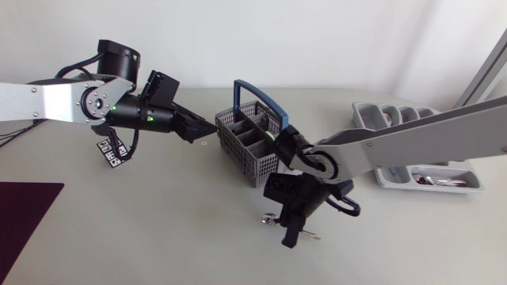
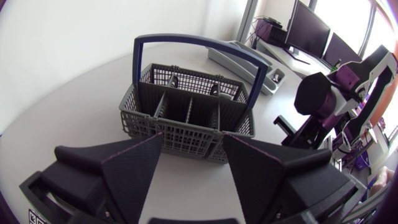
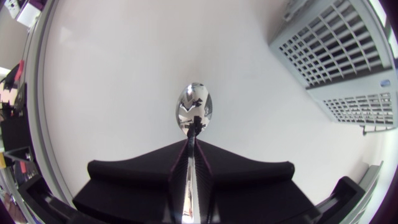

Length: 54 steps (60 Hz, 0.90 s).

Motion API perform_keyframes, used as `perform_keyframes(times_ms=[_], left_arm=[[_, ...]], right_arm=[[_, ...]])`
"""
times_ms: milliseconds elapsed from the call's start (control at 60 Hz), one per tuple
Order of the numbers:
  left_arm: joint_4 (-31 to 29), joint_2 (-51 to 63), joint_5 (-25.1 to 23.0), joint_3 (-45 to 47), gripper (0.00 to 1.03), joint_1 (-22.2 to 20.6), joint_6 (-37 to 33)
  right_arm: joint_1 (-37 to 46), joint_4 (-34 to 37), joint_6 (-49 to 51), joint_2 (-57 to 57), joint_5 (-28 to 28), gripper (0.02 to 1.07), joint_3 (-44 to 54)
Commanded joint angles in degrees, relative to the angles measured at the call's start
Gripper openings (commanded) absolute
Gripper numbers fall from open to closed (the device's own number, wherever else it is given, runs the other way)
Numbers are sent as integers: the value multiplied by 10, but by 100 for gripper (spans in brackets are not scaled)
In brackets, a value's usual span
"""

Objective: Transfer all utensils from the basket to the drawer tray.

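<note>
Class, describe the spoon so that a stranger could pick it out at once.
Find the grey basket mid-table. Beside it hangs the right claw, shut on a thin handle. The spoon is the only shiny metal there, its oval bowl poking out ahead of the claw.

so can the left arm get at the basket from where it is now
Probably yes. Its open fingers point straight at the basket, with only bare table between them. The right arm sits at the basket's other side, out of that path.
</note>
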<state>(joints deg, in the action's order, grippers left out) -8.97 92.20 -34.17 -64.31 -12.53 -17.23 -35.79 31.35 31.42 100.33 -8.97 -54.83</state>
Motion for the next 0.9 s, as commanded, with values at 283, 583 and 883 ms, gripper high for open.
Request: perform_keyframes(times_ms=[283,583,883], left_arm=[[-1,-15,-1,15,69,-6,-12],[-5,-18,9,9,69,-22,-9],[-5,-19,28,7,69,-38,-6]], right_arm=[[238,93,228,-144,-32,13,80],[489,110,426,-111,-33,13,15],[627,78,533,-6,-35,13,-93]])
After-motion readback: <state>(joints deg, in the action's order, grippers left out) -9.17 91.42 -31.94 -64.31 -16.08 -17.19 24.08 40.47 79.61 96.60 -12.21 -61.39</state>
